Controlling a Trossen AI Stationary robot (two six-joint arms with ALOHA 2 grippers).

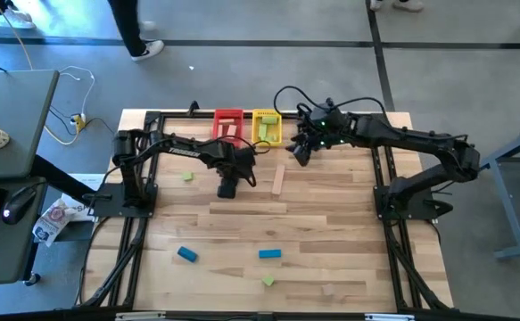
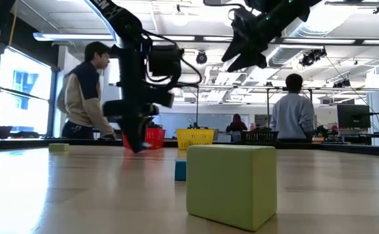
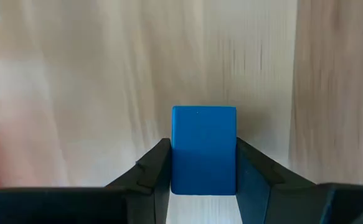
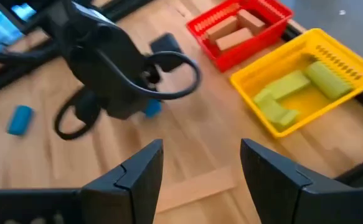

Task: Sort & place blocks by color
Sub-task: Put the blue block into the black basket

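Left wrist view: we see the left gripper [image 3: 203, 163] clamped on a blue block [image 3: 203, 149], flat sides.
Handling: we judge it light, rigid, smooth; we'd grip the faces squarely.
Loose blocks: green cube [image 2: 231, 184] nearest.
Right gripper [image 4: 201, 163]: jaws spread, empty, near yellow bin [image 4: 343, 84].

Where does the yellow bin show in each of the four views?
High view: yellow bin at the table's far edge, centre, right of the red bin.
Low view: far background, centre.
Left wrist view: not in it.
Right wrist view: upper right, green blocks inside.
Shared landmark: the red bin beside it.
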